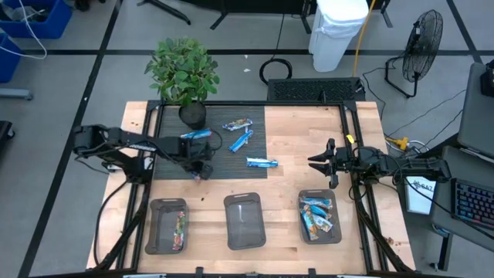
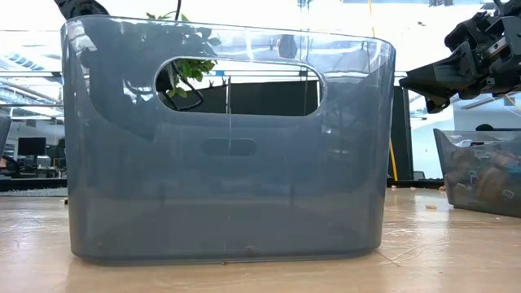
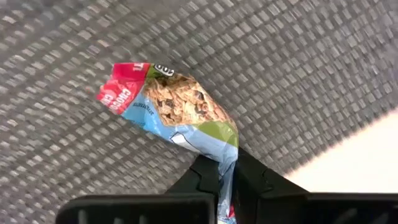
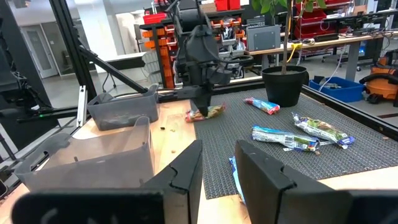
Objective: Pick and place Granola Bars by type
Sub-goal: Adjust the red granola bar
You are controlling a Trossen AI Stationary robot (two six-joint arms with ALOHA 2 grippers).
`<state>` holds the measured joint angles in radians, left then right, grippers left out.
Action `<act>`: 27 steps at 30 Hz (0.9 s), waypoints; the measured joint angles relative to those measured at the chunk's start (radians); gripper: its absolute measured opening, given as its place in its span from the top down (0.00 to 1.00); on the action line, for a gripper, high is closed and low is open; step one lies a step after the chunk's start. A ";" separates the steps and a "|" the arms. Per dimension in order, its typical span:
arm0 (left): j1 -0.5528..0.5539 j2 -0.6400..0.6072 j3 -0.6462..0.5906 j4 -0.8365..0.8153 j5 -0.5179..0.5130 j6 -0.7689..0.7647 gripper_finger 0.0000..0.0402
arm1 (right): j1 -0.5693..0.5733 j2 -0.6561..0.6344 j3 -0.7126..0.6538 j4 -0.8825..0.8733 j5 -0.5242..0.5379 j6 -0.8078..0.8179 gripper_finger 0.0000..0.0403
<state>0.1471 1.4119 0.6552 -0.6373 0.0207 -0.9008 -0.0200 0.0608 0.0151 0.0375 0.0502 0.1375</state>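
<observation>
On the wooden table (image 1: 285,154) lay a dark mat (image 1: 174,158) beside a potted plant (image 1: 184,73). Near the mat's front edge, the left gripper (image 3: 219,180) clamped a red-ended granola bar (image 3: 174,106); three blue bars (image 1: 241,139) lay right. The right gripper (image 1: 318,161) hovered, fingers apart.

I'm in a robotics lab / workshop. My wooden table (image 1: 309,139) sits in a black metal frame on grey concrete floor marked with dark tape lines. A standing fan (image 1: 421,38), white bin (image 1: 337,31) and loose cables surround it; a keyboard (image 1: 471,202) sits off to my right. Past my right wrist: orange shelving (image 4: 163,43), workbenches (image 4: 323,42) with gear, a blue crate (image 4: 339,87).
</observation>
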 joint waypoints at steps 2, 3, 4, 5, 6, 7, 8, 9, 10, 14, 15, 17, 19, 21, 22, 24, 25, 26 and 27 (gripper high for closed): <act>-0.035 0.000 0.020 -0.010 -0.007 -0.002 0.95 | 0.000 0.000 0.000 0.000 0.000 0.000 0.79; -0.054 0.000 0.036 -0.020 -0.014 -0.003 0.95 | 0.000 0.000 0.000 0.000 0.000 0.000 0.79; -0.075 0.000 0.054 -0.036 -0.022 -0.004 0.95 | 0.000 0.000 0.000 0.000 0.000 0.000 0.79; -0.095 0.000 0.076 -0.056 -0.035 -0.012 0.95 | 0.000 0.000 0.000 0.000 0.000 0.000 0.79; -0.118 0.000 0.099 -0.083 -0.051 -0.018 0.96 | 0.000 0.000 0.000 0.000 0.000 0.000 0.79; -0.139 0.000 0.125 -0.113 -0.062 -0.023 0.97 | 0.000 0.000 0.000 0.000 0.000 0.000 0.79; -0.162 0.000 0.153 -0.141 -0.071 -0.027 0.97 | 0.000 0.000 0.000 0.000 0.000 0.000 0.79; -0.183 0.000 0.185 -0.169 -0.075 -0.031 0.97 | 0.000 0.000 0.000 0.000 0.000 0.000 0.79; -0.207 -0.001 0.219 -0.198 -0.080 -0.037 0.97 | 0.000 0.000 0.000 0.000 0.000 0.000 0.79; -0.317 -0.007 0.370 -0.316 -0.099 -0.081 0.96 | 0.000 0.000 0.000 0.000 0.000 0.000 0.79; -0.350 -0.007 0.411 -0.356 -0.101 -0.100 0.96 | 0.000 0.000 0.000 0.000 0.000 0.000 0.79; -0.419 -0.007 0.495 -0.446 -0.119 -0.152 0.97 | 0.000 0.000 0.000 0.000 0.000 0.000 0.79; -0.492 -0.007 0.569 -0.527 -0.145 -0.221 0.97 | 0.000 0.000 0.000 0.000 0.000 0.000 0.79; -0.568 -0.007 0.636 -0.593 -0.205 -0.282 0.97 | 0.000 0.000 0.000 0.000 0.000 0.000 0.79; -0.610 -0.007 0.666 -0.614 -0.248 -0.297 0.97 | 0.000 0.000 0.000 0.000 0.000 0.000 0.79; -0.704 -0.007 0.715 -0.624 -0.378 -0.255 0.96 | 0.000 0.000 0.000 0.000 0.000 0.000 0.79; -0.761 -0.007 0.729 -0.613 -0.461 -0.201 0.97 | 0.000 0.000 0.000 0.000 0.000 0.000 0.79; -0.815 -0.007 0.734 -0.593 -0.549 -0.156 0.97 | 0.000 0.000 0.000 0.000 0.000 0.000 0.79; -0.864 -0.007 0.736 -0.580 -0.644 -0.127 0.97 | 0.000 0.000 0.000 0.000 0.000 0.000 0.79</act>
<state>-0.7167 1.4044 1.3912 -1.2173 -0.6231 -1.0283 -0.0200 0.0608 0.0147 0.0375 0.0505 0.1375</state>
